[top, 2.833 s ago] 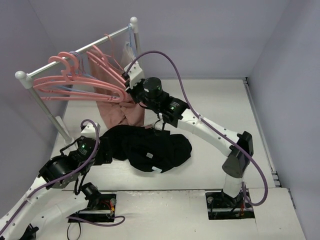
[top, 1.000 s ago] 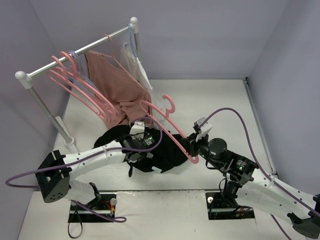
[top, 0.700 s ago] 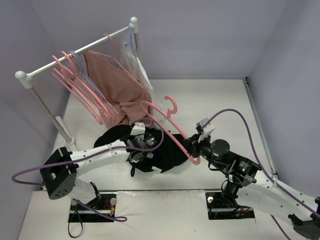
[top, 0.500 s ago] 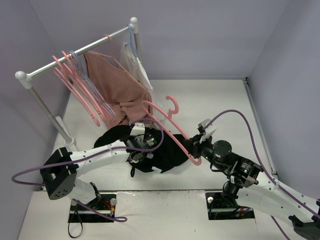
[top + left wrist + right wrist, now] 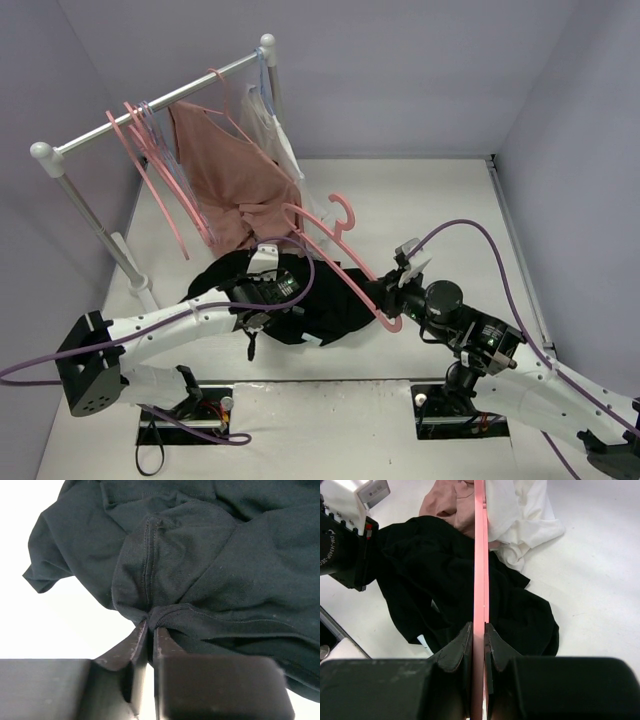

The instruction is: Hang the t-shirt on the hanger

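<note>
Near the table's (image 5: 440, 200) front edge, the left gripper (image 5: 150, 626) is pinched tight on a seamed fold of the black t-shirt (image 5: 210, 565), which lies crumpled left of centre. Just to its right, the right gripper (image 5: 479, 632) clamps one bar of the pink hanger (image 5: 480, 555), whose frame slants over the shirt with its hook toward the back edge.

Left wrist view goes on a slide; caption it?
Left jaws pinching a seam fold of the black t-shirt.
</note>
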